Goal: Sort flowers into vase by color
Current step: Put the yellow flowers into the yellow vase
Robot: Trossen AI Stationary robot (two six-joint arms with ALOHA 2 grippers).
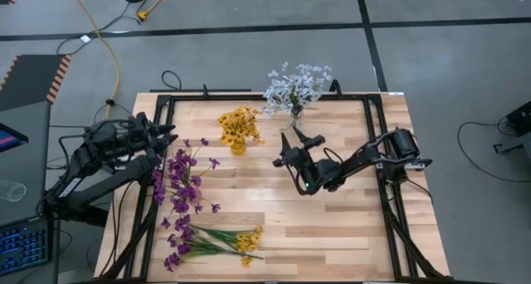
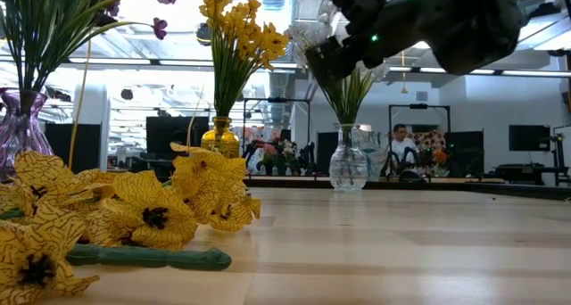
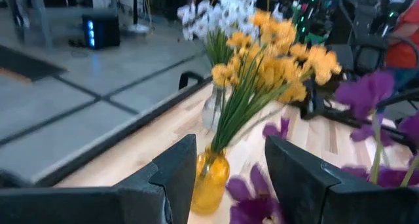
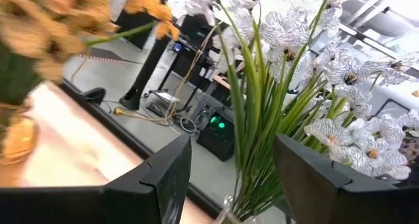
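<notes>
Three vases stand on the wooden table. White flowers (image 1: 297, 86) fill a clear glass vase (image 2: 348, 162) near the far edge, yellow flowers (image 1: 239, 124) an amber vase (image 3: 209, 181), and purple flowers (image 1: 178, 180) a purple vase (image 2: 18, 122). Loose purple and yellow sprays (image 1: 216, 242) lie flat near the near edge. My right gripper (image 1: 289, 143) hovers open just short of the white bunch, whose green stems (image 4: 262, 139) show between its fingers. My left gripper (image 1: 166, 139) is open at the table's left side, facing the yellow vase.
A black frame (image 1: 371, 101) runs around the tabletop. Bare wood lies between the loose sprays and the right arm (image 1: 365, 159). Beyond the far edge is a room with monitors and a seated person (image 2: 400, 144).
</notes>
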